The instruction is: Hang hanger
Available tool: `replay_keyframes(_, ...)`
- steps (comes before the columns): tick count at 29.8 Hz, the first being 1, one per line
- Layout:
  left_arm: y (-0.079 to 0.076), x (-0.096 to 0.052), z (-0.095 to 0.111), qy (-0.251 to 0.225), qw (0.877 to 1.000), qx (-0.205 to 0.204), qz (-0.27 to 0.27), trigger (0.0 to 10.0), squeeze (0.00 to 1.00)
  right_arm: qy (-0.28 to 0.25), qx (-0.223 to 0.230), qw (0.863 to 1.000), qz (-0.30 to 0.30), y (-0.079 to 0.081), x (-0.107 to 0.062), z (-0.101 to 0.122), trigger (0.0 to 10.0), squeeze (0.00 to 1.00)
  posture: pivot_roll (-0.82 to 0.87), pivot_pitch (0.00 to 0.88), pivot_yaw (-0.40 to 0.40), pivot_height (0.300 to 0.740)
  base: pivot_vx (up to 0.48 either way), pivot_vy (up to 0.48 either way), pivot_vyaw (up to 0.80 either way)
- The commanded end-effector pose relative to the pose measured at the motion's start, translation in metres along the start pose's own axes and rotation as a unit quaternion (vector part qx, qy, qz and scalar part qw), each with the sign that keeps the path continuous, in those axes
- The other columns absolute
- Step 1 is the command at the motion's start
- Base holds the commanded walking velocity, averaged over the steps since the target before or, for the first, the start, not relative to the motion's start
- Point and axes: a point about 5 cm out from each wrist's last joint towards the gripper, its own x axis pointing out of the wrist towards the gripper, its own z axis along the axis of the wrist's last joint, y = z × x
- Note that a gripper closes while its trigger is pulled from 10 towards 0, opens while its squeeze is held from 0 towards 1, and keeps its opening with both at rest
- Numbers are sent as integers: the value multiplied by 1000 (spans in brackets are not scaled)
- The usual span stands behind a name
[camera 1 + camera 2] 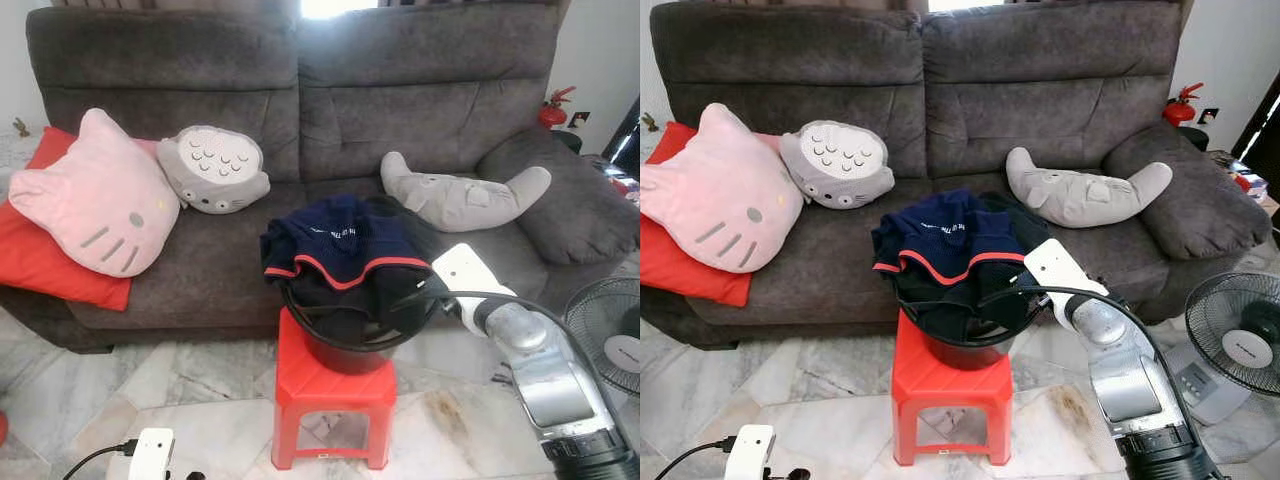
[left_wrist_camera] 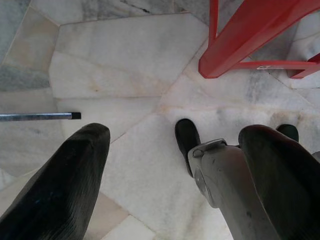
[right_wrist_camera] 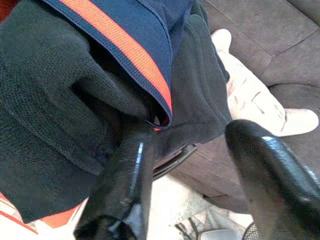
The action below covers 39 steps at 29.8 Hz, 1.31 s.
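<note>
A black bucket [image 1: 350, 352] stands on a red plastic stool [image 1: 333, 392] in front of the sofa. Clothes are heaped in it: a navy garment with red trim [image 1: 340, 245] lies over a dark one [image 3: 55, 125]. My right gripper [image 3: 192, 135] is open at the bucket's right rim, one finger [image 3: 132, 165] touching the dark cloth under the red trim, the other finger [image 3: 265, 165] clear of it. My right arm [image 1: 545, 375] reaches in from the lower right. Low over the floor, my left gripper [image 2: 175, 135] hangs open and holds nothing.
A grey sofa [image 1: 420, 100] carries a pink cat cushion [image 1: 95, 200], a red cushion [image 1: 40, 255], a grey round plush [image 1: 212, 168] and a grey crescent plush [image 1: 462, 195]. A standing fan [image 1: 1238, 345] is at the right. The floor is marble tile [image 2: 125, 65].
</note>
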Motion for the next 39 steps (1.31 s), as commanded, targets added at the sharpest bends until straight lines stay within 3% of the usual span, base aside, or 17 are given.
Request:
replay_keyframes(1,2,-1,-2,6,1000,1,4,10000,0,3,4,1000,-1,-3,1,-1,10000,1000,-219,0,6,740,0,0,0)
replay_keyframes(4,2,0,-1,5,1000,1,4,10000,0,11,0,1000,4,-2,2,-3,10000,1000,-220,0,6,740,0,0,0)
replay_keyframes(5,2,0,-1,5,1000,1,4,10000,0,21,-5,1000,11,0,2,-6,10000,67,-219,0,6,740,0,0,0)
replay_keyframes(6,2,0,-1,5,1000,1,4,10000,0,24,-9,1000,13,0,3,-7,10000,0,-218,0,6,740,0,0,0)
replay_keyframes(16,2,0,-1,4,1000,0,5,10000,0,24,-23,999,29,2,5,-7,10000,0,-215,0,6,740,0,0,0)
replay_keyframes(31,2,0,0,3,1000,2,7,10000,0,-7,-32,999,-9,-8,7,3,10000,0,-215,0,5,740,0,0,0)
replay_keyframes(39,2,0,0,3,1000,3,6,10000,0,-16,-35,999,4,-5,7,5,10000,0,-217,0,5,740,0,0,0)
